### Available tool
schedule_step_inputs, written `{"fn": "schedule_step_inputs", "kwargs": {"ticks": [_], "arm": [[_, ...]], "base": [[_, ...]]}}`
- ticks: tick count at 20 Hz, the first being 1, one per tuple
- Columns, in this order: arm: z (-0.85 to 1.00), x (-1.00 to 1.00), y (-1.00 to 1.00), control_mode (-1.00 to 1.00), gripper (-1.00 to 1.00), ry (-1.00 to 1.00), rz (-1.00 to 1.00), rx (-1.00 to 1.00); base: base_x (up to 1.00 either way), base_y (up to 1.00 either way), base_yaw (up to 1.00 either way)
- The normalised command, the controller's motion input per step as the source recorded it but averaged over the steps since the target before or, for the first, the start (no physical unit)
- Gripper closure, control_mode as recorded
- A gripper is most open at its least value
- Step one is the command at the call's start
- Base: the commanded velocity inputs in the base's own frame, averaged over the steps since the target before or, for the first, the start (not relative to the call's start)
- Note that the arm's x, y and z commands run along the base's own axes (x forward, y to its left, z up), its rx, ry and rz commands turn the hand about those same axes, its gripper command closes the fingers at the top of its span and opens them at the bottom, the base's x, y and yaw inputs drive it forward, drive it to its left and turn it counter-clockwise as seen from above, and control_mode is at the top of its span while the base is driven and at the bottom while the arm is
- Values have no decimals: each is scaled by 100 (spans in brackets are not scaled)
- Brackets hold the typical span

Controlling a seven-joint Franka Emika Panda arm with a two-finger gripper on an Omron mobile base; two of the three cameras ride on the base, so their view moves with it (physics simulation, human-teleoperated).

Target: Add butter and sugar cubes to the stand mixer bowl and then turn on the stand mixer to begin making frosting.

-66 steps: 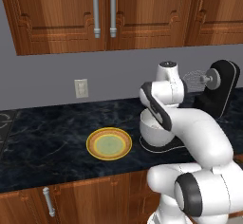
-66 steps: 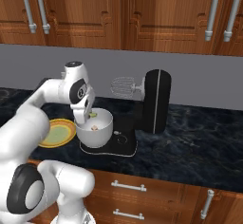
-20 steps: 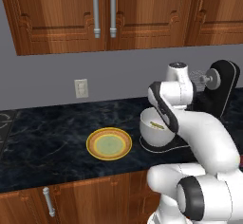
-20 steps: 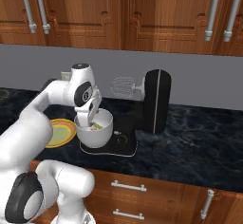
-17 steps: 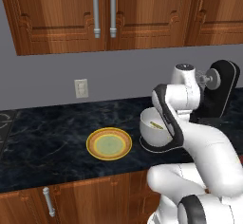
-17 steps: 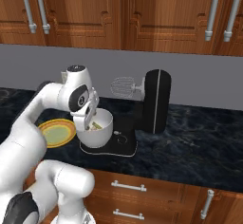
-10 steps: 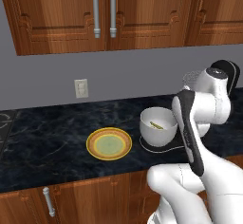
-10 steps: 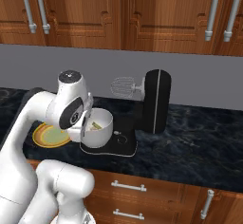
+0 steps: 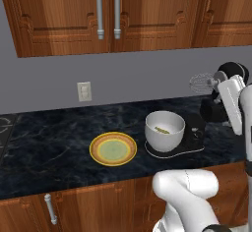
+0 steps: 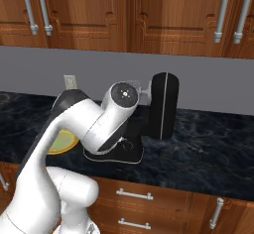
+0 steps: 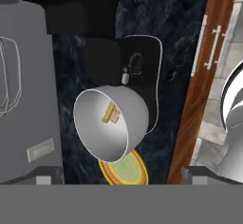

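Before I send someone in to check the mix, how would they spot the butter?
On the dark marble counter, find the black stand mixer; the white stand mixer bowl sits on its base. Inside lies the butter, a thin yellow-tan stick, longer than the tiny pale sugar cube touching it, unlike the flat yellow plate nearby.

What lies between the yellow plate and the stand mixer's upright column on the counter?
The stand mixer bowl, holding the butter, sits between the plate and the stand mixer column, in the left base view.
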Motion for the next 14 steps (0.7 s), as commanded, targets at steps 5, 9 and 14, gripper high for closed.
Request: {"fn": "schedule_step_inputs", "kwargs": {"ticks": [5, 9, 14], "arm": [[29, -1, -65, -100, -100, -19, 12, 15], [0, -4, -63, -100, -100, -25, 8, 8], [3, 3, -67, -100, -100, -30, 8, 5]], "base": [[0, 0, 0], [0, 0, 0], [0, 0, 0]]}}
